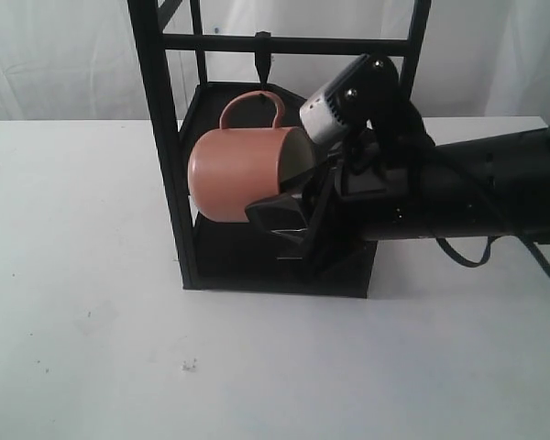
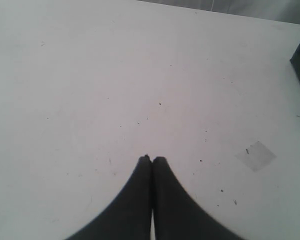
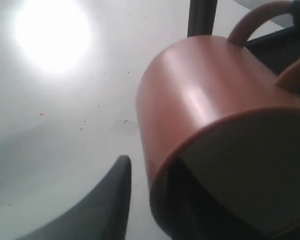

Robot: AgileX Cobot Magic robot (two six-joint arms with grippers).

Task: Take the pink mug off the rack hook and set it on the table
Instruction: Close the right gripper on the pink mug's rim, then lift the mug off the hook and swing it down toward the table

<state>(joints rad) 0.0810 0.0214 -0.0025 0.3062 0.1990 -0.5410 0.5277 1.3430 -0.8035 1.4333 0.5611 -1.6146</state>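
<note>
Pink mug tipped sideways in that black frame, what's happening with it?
The right pincer is closing on the pink mug, one finger inside the rim and one outside, with it on its side within the rack. The handle points up, just under the rack hook; whether it is fully clear of the hook is hard to tell. The mug is not yet down on the table. The left pincer is shut over bare table, holding nothing.
</note>
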